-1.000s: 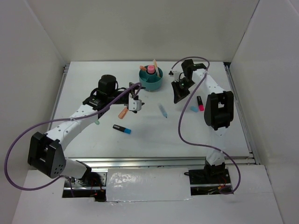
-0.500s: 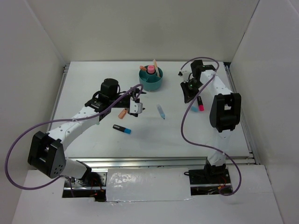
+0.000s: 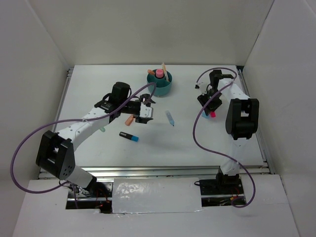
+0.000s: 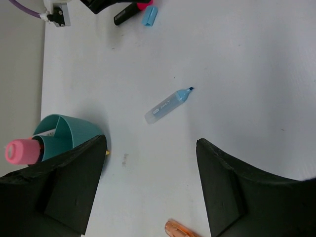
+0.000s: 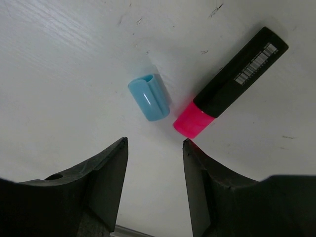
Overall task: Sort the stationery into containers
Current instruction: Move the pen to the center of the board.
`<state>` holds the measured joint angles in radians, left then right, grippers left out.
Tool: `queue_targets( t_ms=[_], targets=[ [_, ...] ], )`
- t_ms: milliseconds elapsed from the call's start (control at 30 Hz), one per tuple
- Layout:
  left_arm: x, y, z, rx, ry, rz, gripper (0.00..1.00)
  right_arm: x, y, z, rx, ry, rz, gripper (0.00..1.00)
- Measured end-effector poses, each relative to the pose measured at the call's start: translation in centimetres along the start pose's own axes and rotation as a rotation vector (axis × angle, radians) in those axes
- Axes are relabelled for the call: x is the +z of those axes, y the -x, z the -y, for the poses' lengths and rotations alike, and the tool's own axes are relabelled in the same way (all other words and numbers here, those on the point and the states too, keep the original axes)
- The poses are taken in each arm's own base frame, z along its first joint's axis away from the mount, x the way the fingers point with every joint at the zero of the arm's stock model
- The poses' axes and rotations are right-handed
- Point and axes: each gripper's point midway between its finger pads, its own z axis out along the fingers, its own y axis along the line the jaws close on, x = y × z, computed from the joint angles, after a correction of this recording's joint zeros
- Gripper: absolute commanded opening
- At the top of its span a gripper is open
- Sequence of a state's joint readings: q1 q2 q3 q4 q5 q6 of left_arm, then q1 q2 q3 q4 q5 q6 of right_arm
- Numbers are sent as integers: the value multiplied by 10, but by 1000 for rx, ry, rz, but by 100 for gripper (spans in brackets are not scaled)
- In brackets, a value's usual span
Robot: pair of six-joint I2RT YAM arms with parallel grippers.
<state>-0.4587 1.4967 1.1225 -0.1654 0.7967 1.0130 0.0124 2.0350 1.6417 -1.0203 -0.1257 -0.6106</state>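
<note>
The teal cup [image 3: 159, 84] stands at the back centre and holds a pink-capped marker [image 3: 159, 73] and a few thin pens. My left gripper [image 3: 144, 112] hangs open in front of the cup [image 4: 69, 131], with bare table between its fingers [image 4: 64, 187]. An orange pen [image 4: 180, 230] lies just below it and a light blue pen [image 4: 168, 104] ahead. My right gripper [image 5: 154, 143] is open and empty, just short of a blue cap [image 5: 150, 97] and a pink-and-black marker [image 5: 229, 84].
A black-and-blue marker [image 3: 129, 136] lies near the table's middle left, and a small mint green piece [image 3: 102, 130] sits beside the left arm. White walls close in the table on three sides, and purple cables loop off both arms.
The right arm has swung right, away from the cup and over to the pink marker, and its jaws have opened. The left gripper has dropped slightly and stayed open.
</note>
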Motion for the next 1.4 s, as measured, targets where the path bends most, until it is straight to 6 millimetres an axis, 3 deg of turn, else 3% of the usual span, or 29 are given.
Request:
queue_targets(
  t_ms=[267,533,933,1067,1233,1400],
  targets=[
    [-1,-6,-3,-54,-10,-8,85,1,9,10,-142,-19,31,55],
    [4,-16,-8,-114,-26,-21,85,1,19,3,-260,-8,44,54],
    [17,-27,-20,-130,-81,-33,83,29,16,-5,-320,41,-11,54],
    [31,-37,-19,-69,-187,-48,81,29,16,-5,-320,41,-11,53],
    [69,-59,-39,12,-308,-49,79,32,14,-5,-319,44,-23,52],
    [93,-86,-23,57,-404,-72,78,37,10,-6,-317,55,-42,51]
  ],
)
